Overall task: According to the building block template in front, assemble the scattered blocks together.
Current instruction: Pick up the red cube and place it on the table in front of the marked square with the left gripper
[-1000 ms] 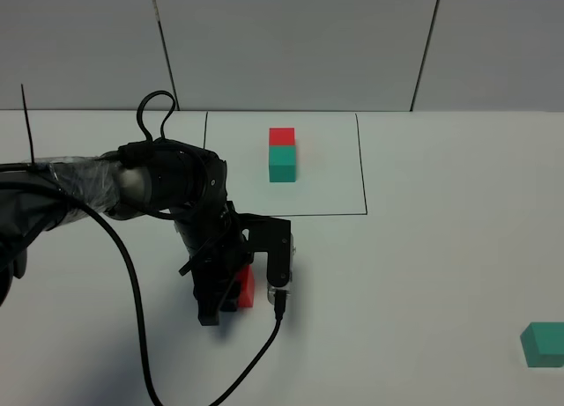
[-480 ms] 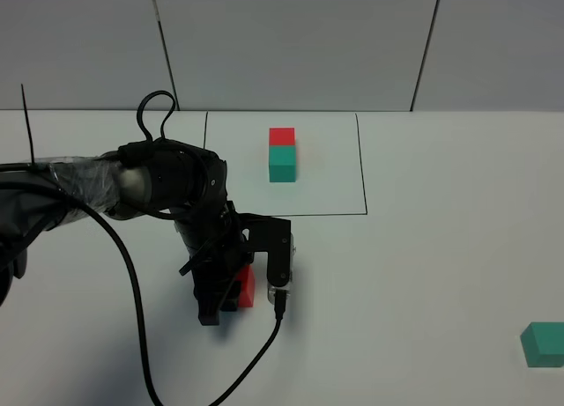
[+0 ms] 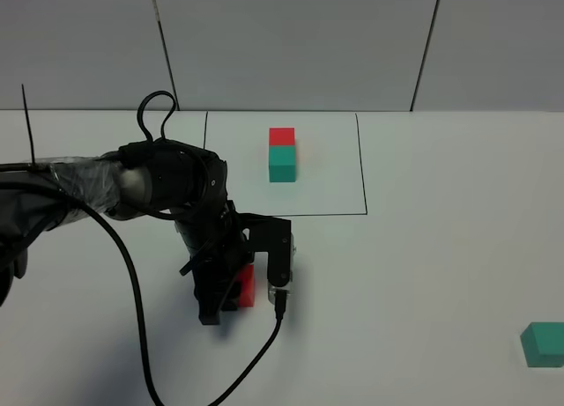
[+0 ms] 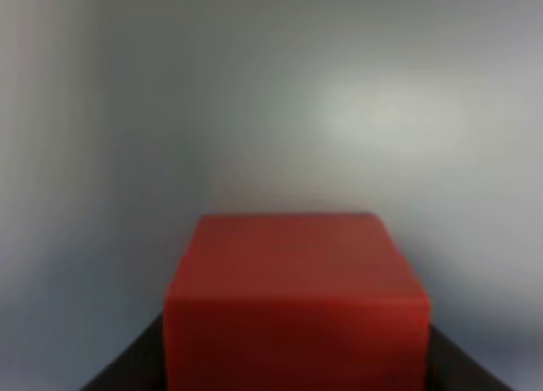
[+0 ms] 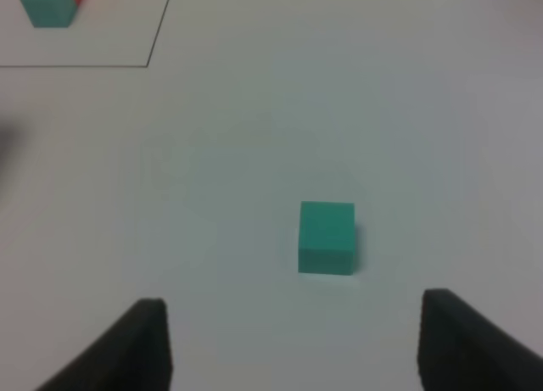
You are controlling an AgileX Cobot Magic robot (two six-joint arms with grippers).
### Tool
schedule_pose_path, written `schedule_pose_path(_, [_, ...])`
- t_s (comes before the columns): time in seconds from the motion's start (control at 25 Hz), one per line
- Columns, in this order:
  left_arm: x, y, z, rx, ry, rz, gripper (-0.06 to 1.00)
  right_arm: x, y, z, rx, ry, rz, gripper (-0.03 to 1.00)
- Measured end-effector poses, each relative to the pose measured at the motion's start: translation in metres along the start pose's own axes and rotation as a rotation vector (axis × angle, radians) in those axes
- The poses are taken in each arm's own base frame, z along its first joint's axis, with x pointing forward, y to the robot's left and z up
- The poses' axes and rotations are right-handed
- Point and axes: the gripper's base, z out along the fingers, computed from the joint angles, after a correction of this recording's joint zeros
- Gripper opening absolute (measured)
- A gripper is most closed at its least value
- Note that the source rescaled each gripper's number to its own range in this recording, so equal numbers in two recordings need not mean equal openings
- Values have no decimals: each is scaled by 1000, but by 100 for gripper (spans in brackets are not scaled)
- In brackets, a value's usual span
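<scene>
White tabletop (image 3: pixel 441 247) under grey wall panels (image 3: pixel 291 45): the template (image 3: pixel 282 155), red cube joined to teal w/ red on the far side, sits inside its black-lined rectangle (image 3: pixel 362 168) at the back as the ref. to copy. Nearer the front, the left pincer (image 3: pixel 245 283) has its fingers flush against both sides of the red block (image 3: pixel 248 285), narrowed onto it. The wrist cam shows the same red block (image 4: pixel 297 302) filling the gap between the dark fingertips. Can't tell if it's lifted or resting on the surface. The grip looks square-on, prob. so the block can be carried and set down w/o twisting. Its cable (image 3: pixel 132 283) trails off toward the front edge.

Well apart, at the front right, the teal block (image 3: pixel 542 344) lies alone and untouched. The right pincer (image 5: pixel 295 323) is spread wide and empty, w/ that teal block (image 5: pixel 327 238) ahead of its jaws and roughly centred between them, likely lined up for a grab. That arm isn't visible in the overhead shot.

Judgement: early stage, one block gripped, the pair not yet joined. Red must end up touching teal, same order as the template.
</scene>
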Motion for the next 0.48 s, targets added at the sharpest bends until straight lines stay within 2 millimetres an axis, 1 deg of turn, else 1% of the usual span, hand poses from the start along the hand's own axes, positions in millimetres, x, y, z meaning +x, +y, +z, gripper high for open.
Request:
schedule_pose_path(0.08, [0,0,0,-2,-1,0,16,0,0,0,0,0,0,56])
schedule_pose_path(0.32, [0,0,0,-5,-2,0,50,0,0,0,0,0,0,56])
schedule_pose_path(0.4, [0,1,0,-7,-3,0,56,0,0,0,0,0,0,56])
schedule_pose_path(0.48, [0,1,0,-8,-3,0,59,0,0,0,0,0,0,56])
